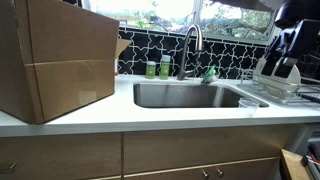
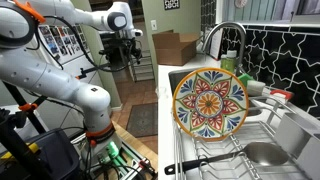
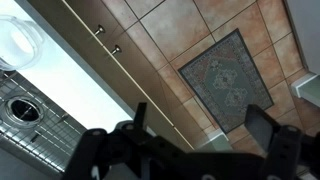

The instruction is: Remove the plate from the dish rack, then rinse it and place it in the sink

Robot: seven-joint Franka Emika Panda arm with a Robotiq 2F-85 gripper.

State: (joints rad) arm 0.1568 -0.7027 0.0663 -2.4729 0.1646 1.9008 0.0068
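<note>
Orange, blue and green patterning covers the face of the plate (image 2: 210, 100), which stands on edge, nearly upright, in the wire dish rack (image 2: 225, 158). The rack sits on the white countertop (image 1: 150, 112) just beside the steel sink (image 1: 185, 95), and the arched faucet (image 1: 192, 45) rises at the basin's far edge.

We see the gripper (image 2: 124, 55) well apart from the plate and touching nothing. It hangs out past the counter's front edge, over the floor rather than over the rack. In the wrist view its two dark fingers (image 3: 268, 135) stand wide apart with only rug, tile and cabinet front showing between them, so the gripper (image 3: 180, 140) is spread and empty.

Directly beneath the tool lie brown floor tiles and a patterned rug (image 3: 225, 80). To one side of it run the wooden cabinet fronts (image 3: 100, 40), then the white counter strip, then the wires of the grid in the sink at the edge of that view. A pale round shape sits above those wires. It may be the plate or some other dish, but the picture is too washed out there for us to say.

Farther from the tool, across the sink, a large cardboard box (image 1: 55, 60) rests on the counter, and two green bottles (image 1: 158, 68) stand beside the faucet's base.
</note>
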